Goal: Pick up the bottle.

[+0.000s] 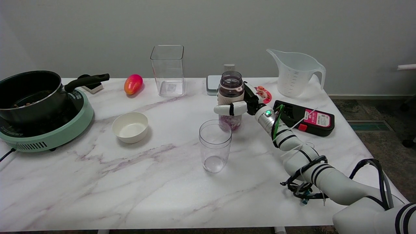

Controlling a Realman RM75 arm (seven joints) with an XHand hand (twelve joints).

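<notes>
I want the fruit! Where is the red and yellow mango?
The red and yellow mango lies at the table's far left, between the black pot's handle and the tall clear square container.

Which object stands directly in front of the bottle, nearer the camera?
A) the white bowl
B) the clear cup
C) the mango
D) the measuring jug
B: the clear cup stands just before the bottle, which the right hand wraps with its fingers.

Right hand (239,105) wraps the bottle (230,97) mid-body, bottle upright just behind the clear cup (214,145); bowl (130,126) left, pot (29,96) on cooker.
</notes>
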